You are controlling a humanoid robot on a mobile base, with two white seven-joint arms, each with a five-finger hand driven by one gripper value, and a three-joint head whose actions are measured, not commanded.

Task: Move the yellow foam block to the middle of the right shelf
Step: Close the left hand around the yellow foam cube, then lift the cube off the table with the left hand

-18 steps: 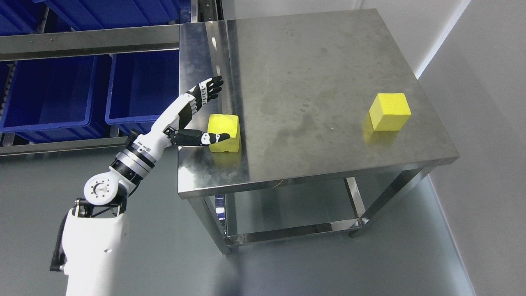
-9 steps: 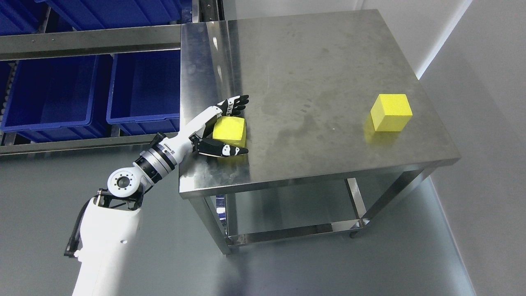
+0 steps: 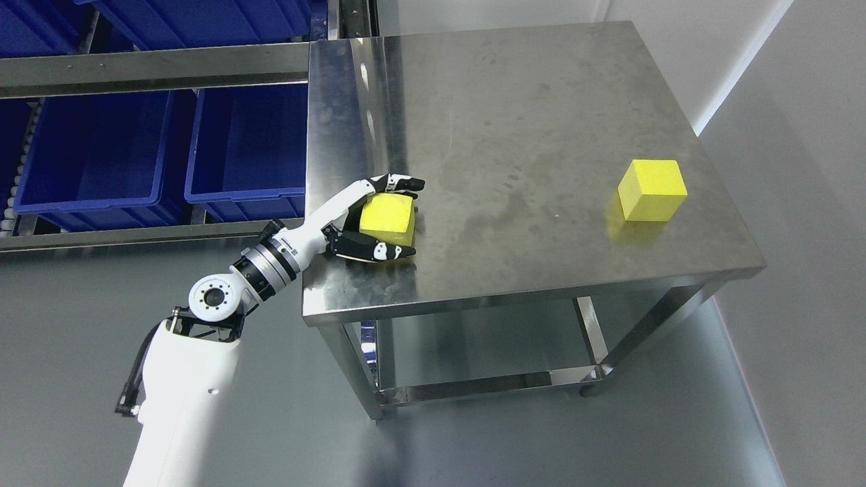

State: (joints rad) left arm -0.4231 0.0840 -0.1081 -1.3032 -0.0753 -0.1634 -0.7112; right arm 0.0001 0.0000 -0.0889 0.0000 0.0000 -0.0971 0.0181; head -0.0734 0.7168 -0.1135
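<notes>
At far left, behind a steel rail, a rack holds two blue bins side by side, set lower than the counter top. From the lower left the white left arm rises past its round joint and reaches onto the near left part of the steel counter. The left hand lies around a yellow foam block: the upper fingers curl over the block's far edge, while the thumb lies along its near side, so the hand is closed about the block. The block rests on the counter surface, close to the counter's left edge and near its front. The middle of the counter is dull, stained metal with faint marks. Towards the right edge, well apart from the hand, a second yellow block stands alone on the counter, casting a yellow reflection at its near left. Beneath the top, steel crossbars join the counter's legs. At far right a pale wall meets the grey floor.
</notes>
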